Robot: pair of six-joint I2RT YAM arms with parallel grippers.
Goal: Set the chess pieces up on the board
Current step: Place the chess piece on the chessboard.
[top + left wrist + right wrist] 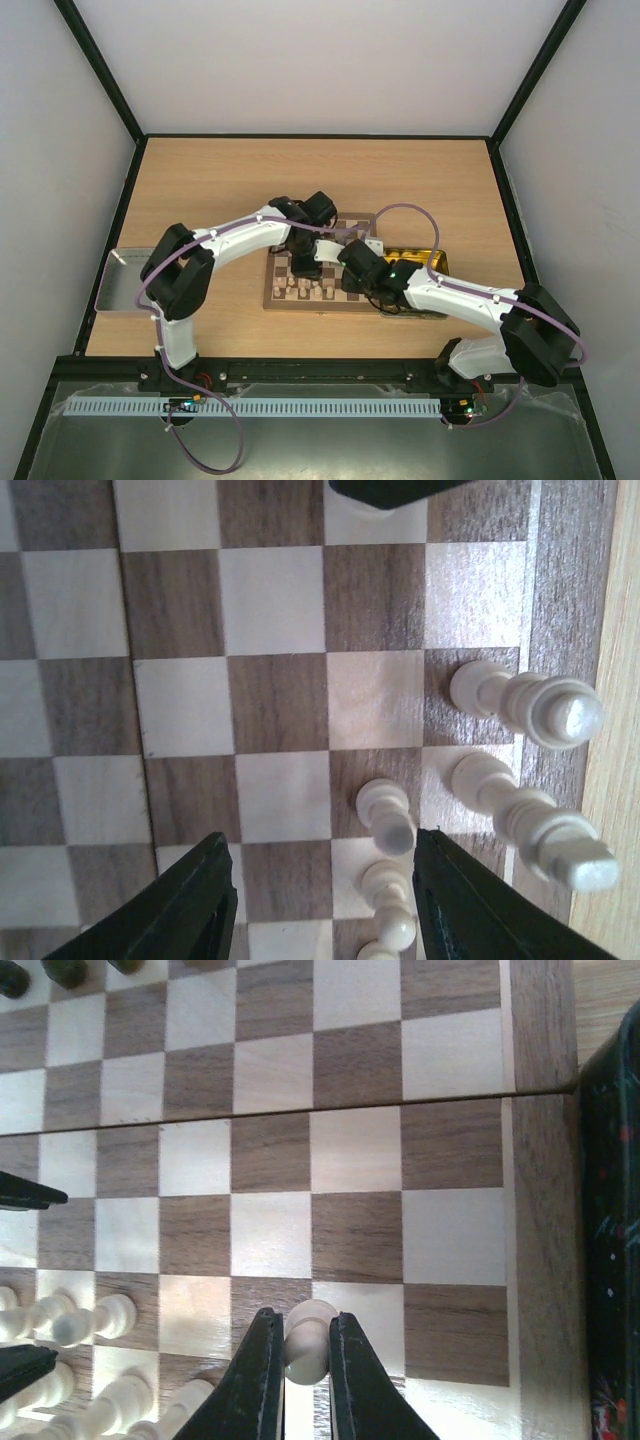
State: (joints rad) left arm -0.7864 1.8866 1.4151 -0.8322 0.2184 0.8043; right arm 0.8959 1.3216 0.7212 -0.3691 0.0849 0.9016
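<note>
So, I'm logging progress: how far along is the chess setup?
Done: several cream pieces stand in the near rows of the board, a few dark pieces at the far edge. In hand: the right gripper is shut on a cream pawn; the left gripper is open, empty. Left: the near rows' squares right of that pawn are bare.

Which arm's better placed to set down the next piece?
Right. The right gripper pinches a pale cream wooden pawn over the dark-and-cream checked wooden board, beside the row of standing cream pawns. The left gripper is open, gripping nothing.
</note>
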